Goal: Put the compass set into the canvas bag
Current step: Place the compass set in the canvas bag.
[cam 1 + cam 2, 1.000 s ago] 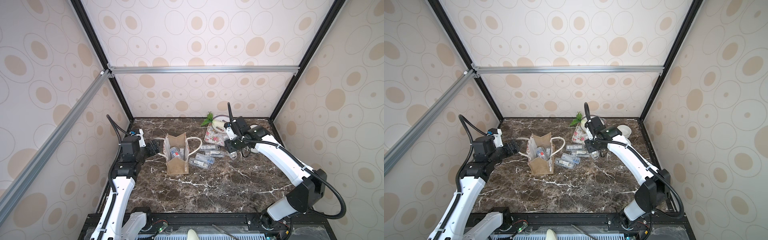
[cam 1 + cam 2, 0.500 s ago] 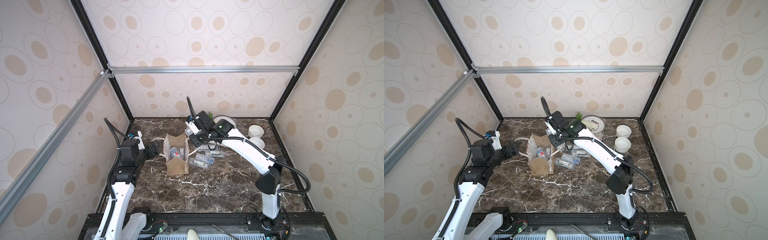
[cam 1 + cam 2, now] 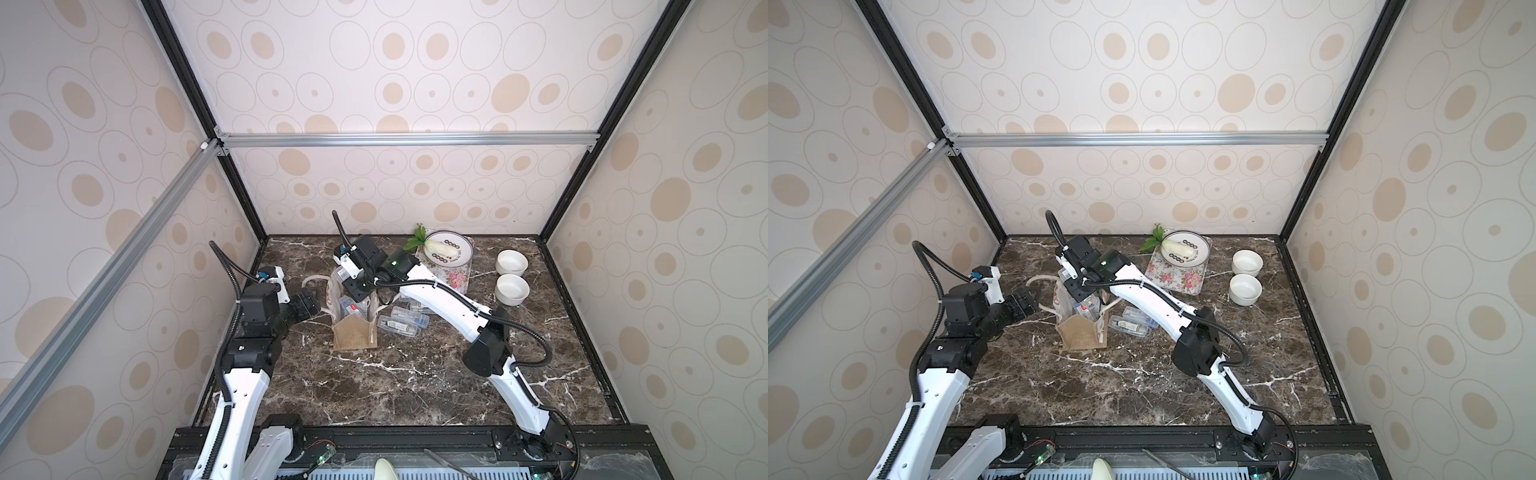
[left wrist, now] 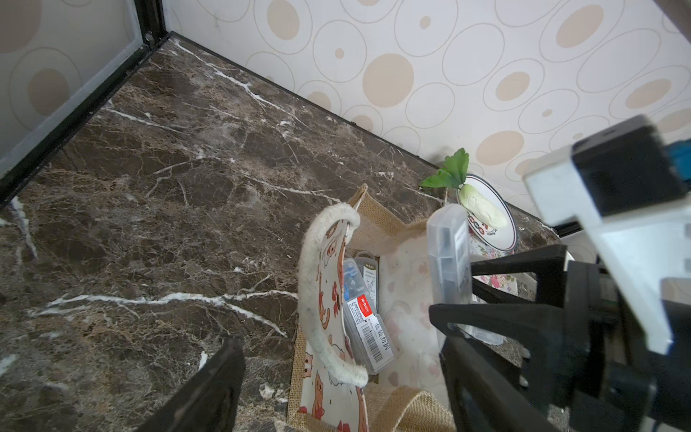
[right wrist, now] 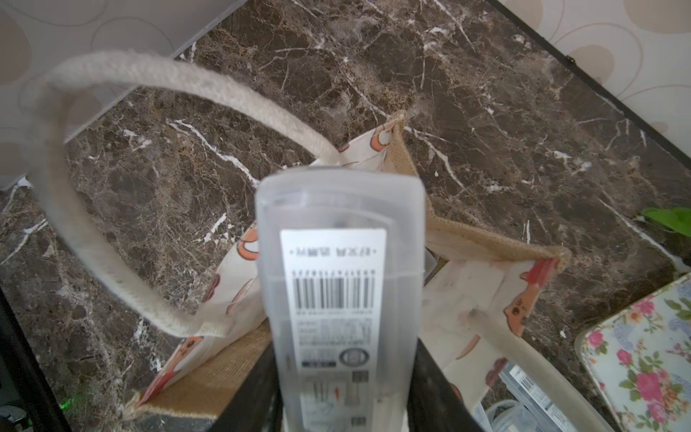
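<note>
My right claw (image 5: 344, 385) pinches the case (image 5: 338, 269) by one end, the rest jutting out ahead; the bag (image 3: 354, 338) gapes just beneath it; my left claw (image 3: 308, 304) stands spread beside the bag, apparently touching nothing, though that view is too small to be sure; released askew, the case could catch the rim (image 5: 486, 241) or the rope handle (image 5: 112, 86), or jam on the cases (image 4: 364, 318) already inside; with nothing steadying it, the soft bag could tip.

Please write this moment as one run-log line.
right gripper: shut on compass case, upright over canvas bag opening | left gripper: open, beside bag | loose cases: on table
</note>
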`<state>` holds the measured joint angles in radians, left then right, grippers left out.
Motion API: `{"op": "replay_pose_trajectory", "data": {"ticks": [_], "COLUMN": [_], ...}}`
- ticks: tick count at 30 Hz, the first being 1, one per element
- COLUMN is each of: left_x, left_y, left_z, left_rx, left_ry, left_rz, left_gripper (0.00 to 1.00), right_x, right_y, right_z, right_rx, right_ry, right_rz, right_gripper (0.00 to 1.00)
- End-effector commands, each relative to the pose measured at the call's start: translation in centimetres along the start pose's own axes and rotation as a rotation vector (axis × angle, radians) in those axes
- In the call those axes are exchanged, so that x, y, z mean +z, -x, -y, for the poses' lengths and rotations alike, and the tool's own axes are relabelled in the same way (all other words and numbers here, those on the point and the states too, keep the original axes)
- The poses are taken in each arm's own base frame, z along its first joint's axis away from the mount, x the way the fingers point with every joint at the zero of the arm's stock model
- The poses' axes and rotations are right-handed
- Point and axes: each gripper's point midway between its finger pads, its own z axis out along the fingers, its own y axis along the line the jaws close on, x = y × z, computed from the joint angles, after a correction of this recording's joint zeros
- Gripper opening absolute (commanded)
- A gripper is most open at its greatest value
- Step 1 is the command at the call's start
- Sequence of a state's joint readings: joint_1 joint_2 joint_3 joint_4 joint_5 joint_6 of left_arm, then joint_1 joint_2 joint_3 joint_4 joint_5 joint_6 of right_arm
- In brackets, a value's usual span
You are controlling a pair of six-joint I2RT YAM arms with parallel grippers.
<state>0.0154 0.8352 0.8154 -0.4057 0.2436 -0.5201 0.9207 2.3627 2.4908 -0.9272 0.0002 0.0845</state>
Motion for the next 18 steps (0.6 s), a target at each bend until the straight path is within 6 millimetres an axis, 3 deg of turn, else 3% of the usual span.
{"op": "replay_pose_trajectory", "data": {"ticks": [1, 6, 18], "left_x": [0.0, 0.0, 0.3], "left_y": [0.2, 0.1, 0.0], "left_z": [0.1, 0.0, -0.2], "left_rx": [-0.008, 0.007, 0.013], "left_ry": [0.002, 0.008, 0.016], "left_rz": [0.002, -0.001, -0.011], "left_gripper": [0.84, 0.84, 0.84], "right_x": [1.2, 3.7, 7.3], "right_y": [0.4, -2.3, -6.8], "right_z": [-0.4, -0.2, -0.1], "right_rx": [-0.018, -0.011, 0.069], "right_ry": [0.008, -0.001, -0.015], "right_rz": [0.022, -0.070, -0.215], "right_gripper": [0.42, 0.42, 0.42]}}
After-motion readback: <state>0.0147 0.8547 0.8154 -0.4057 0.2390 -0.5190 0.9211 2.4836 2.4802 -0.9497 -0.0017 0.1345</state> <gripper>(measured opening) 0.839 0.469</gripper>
